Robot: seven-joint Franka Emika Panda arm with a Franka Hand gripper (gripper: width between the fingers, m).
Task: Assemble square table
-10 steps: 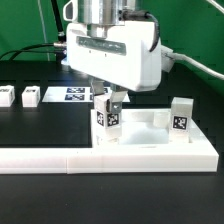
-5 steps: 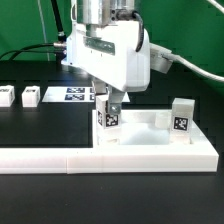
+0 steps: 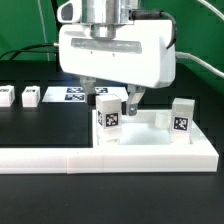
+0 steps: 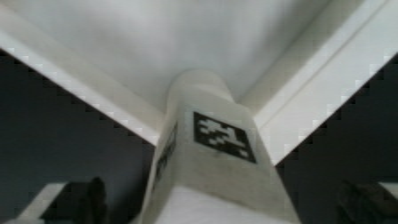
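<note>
The white square tabletop (image 3: 150, 140) lies with its rim up against the border bar. One tagged white leg (image 3: 108, 116) stands upright in its corner on the exterior view's left, and another leg (image 3: 181, 113) stands in the corner on the right. My gripper (image 3: 115, 100) hangs over the left leg, open, with a finger on each side and clear of it. In the wrist view the leg (image 4: 217, 150) rises between my gripper (image 4: 222, 208), whose dark fingers (image 4: 75, 200) sit far apart. Two loose legs (image 3: 31, 97) lie at the far left.
The long white L-shaped border bar (image 3: 60, 155) runs along the front of the black table. The marker board (image 3: 74, 94) lies behind the hand. Black and white cables run across the back.
The hand has turned about its vertical axis from a narrow to a broadside stance. Its fingers, close on the left leg before, now stand apart from it. The leg stays upright.
</note>
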